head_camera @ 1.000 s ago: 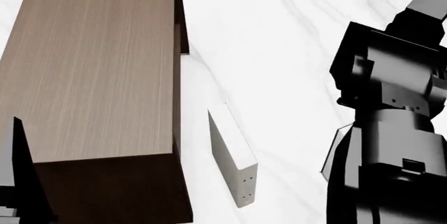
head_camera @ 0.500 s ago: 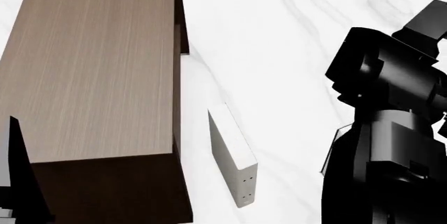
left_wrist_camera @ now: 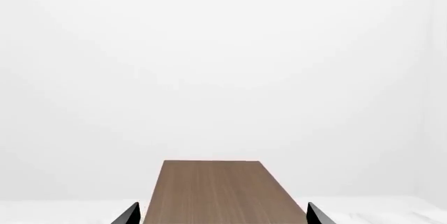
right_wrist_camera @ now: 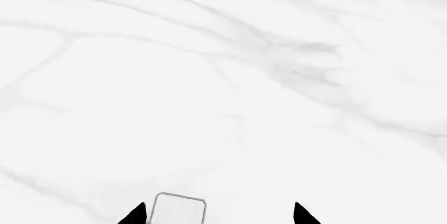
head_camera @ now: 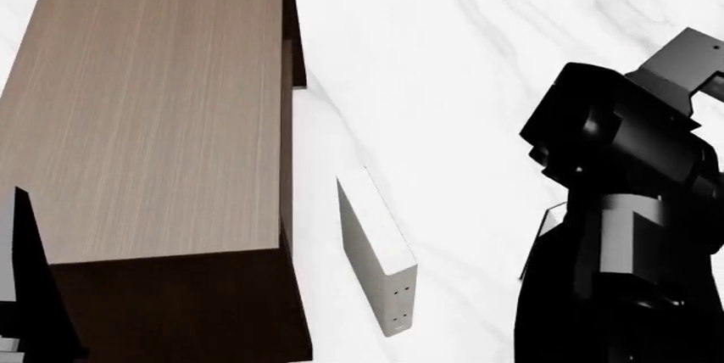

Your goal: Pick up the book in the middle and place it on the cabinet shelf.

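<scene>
Right gripper [right_wrist_camera: 218, 214] spread over marble | left gripper [left_wrist_camera: 222, 216] spread, facing cabinet [left_wrist_camera: 220, 192]

right arm [head_camera: 622, 236]: blocky, faceted black housings stacked one on another, with one mid-grey cylindrical band between them
upper link [head_camera: 690, 62]: flat-sided grey box with a tiny dark dot near its far end
left arm [head_camera: 25, 295]: matt black, narrowing to a sharp wedge; pale stepped edges at its base
right fingertips [right_wrist_camera: 136, 215]: two plain black pointed tips
left fingertips [left_wrist_camera: 127, 215]: two black pointed tips, likewise unmarked
surface: smooth; cables and labels not discernible
</scene>
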Motion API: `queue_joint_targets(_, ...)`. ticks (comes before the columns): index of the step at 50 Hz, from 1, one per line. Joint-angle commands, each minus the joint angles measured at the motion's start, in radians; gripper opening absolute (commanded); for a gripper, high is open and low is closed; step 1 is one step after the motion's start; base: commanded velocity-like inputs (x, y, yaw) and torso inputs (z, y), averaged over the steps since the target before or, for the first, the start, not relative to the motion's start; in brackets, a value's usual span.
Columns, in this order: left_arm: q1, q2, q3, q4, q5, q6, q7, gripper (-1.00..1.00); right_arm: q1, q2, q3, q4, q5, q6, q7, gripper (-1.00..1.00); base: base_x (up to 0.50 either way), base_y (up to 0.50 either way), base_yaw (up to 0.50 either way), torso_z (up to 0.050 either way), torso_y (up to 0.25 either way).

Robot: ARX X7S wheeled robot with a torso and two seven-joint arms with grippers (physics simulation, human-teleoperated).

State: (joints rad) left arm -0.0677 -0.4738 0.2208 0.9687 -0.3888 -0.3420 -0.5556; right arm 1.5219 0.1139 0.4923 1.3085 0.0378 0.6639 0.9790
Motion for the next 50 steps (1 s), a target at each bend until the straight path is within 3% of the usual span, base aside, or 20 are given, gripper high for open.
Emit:
queue_joint_targets(1, -0.004, -0.008, 0.004, 0.003, -0.005, 0.000, -0.010, 1.00, -0.005, -0.003, 0.045, 0.000, -0.005, -0.002, -0.045, 1.00, 0.00, 0.00, 0.00, 0.000, 0.000)
queue_joint_targets(15, -0.008, -0.016, 0.004, 0.012, -0.015, -0.005, -0.021, 1.00, -0.001, -0.026, 0.003, 0.000, -0.033, 0.025, -0.141, 1.00, 0.00, 0.00, 0.00, 0.000, 0.000)
queue_joint_targets(50, -0.008, -0.029, 0.018, -0.002, -0.012, 0.017, -0.032, 1.00, -0.101, -0.001, 0.079, 0.000, -0.014, -0.089, -0.225, 1.00, 0.00, 0.00, 0.00, 0.000, 0.000)
